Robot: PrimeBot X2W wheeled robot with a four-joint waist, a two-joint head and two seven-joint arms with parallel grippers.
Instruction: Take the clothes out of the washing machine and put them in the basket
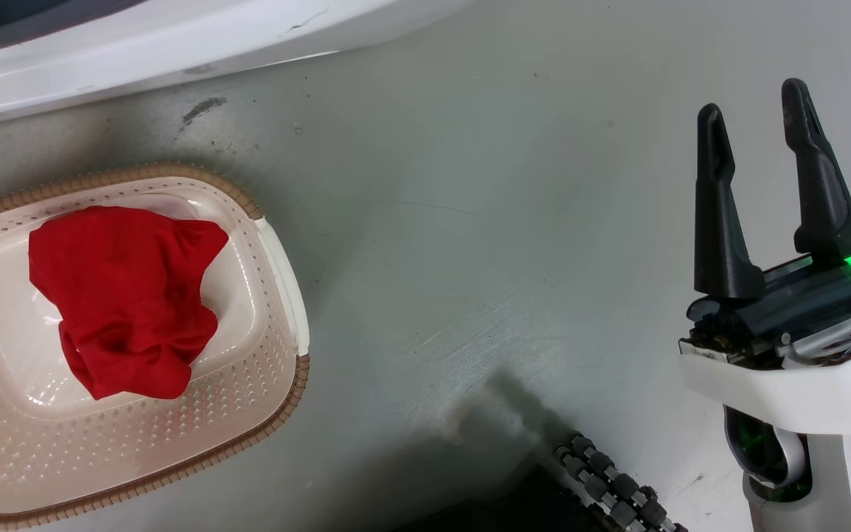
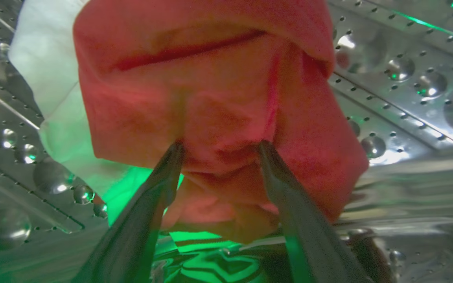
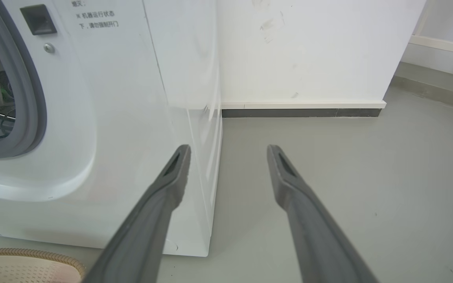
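Inside the washing machine's perforated steel drum [image 2: 407, 86], a red garment [image 2: 218, 90] hangs close in front of my left gripper [image 2: 220, 146]. That gripper is open, and both fingertips [image 2: 176, 151] press into the fabric, with a fold bulging between them. Another red garment [image 1: 122, 295] lies crumpled in the cream basket [image 1: 248, 399] on the floor at the left. My right gripper [image 1: 758, 111] hovers open and empty over the floor, well right of the basket. The washing machine [image 3: 124, 118] and its grey porthole ring [image 3: 34, 102] stand left of that gripper [image 3: 228, 147].
A white cloth [image 2: 49, 78] sits in the drum behind the red garment at the left. The machine's white front [image 1: 137, 44] runs along the top of the head view. My base's roller wheel [image 1: 610, 488] shows low. A white wall with a dark skirting [image 3: 301, 113] stands beyond the grey floor.
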